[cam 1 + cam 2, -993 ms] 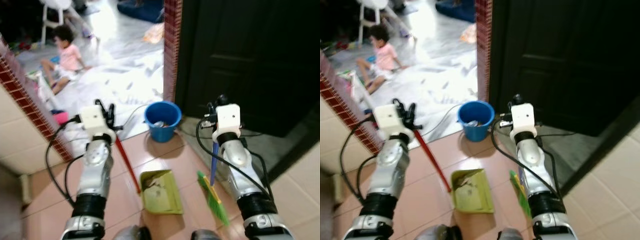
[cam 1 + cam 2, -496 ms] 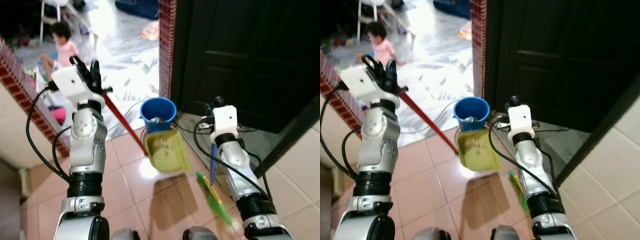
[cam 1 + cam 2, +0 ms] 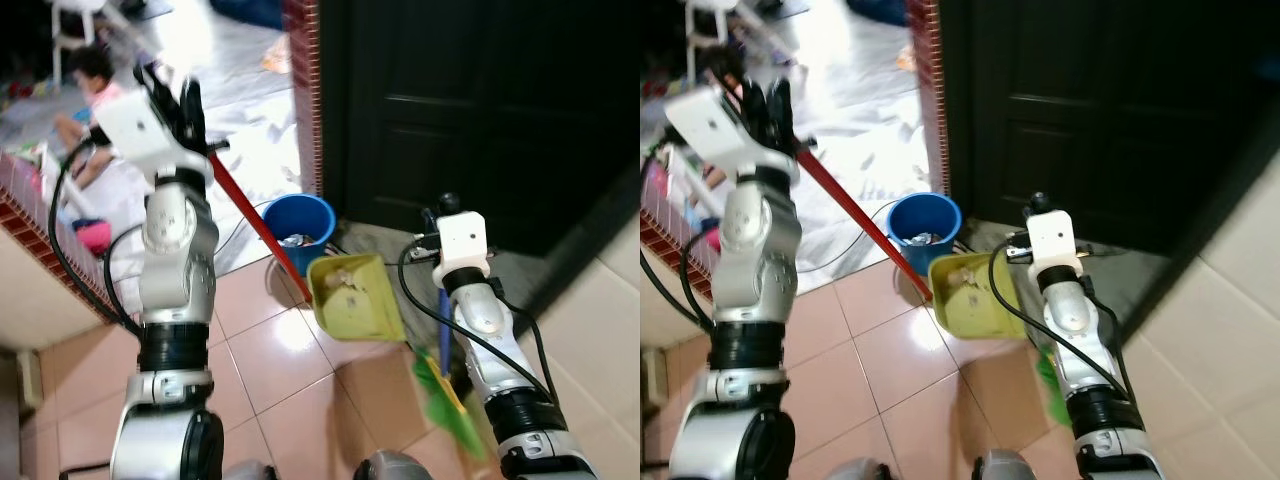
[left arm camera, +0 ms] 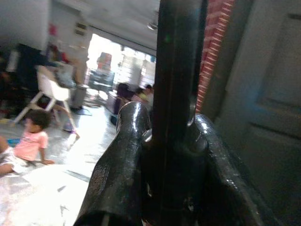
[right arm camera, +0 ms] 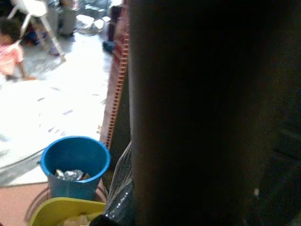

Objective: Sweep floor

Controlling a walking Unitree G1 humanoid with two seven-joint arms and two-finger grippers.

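Dustpan point(image 3: 355, 298) handle between left fingers point(image 4: 117, 179)

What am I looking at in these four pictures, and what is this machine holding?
This is a humanoid robot seen from its own cameras. The two wide pictures come from its head, looking down past its two silver arms. The left gripper, raised high, grips the red handle of a yellow-green dustpan holding scraps, lifted beside a blue bucket on the tiled floor. The right gripper holds the blue handle of a green broom. The other two pictures come from wrist cameras, looking along each gripper's black fingers. A dark door stands ahead, and a person sits on the floor beyond.
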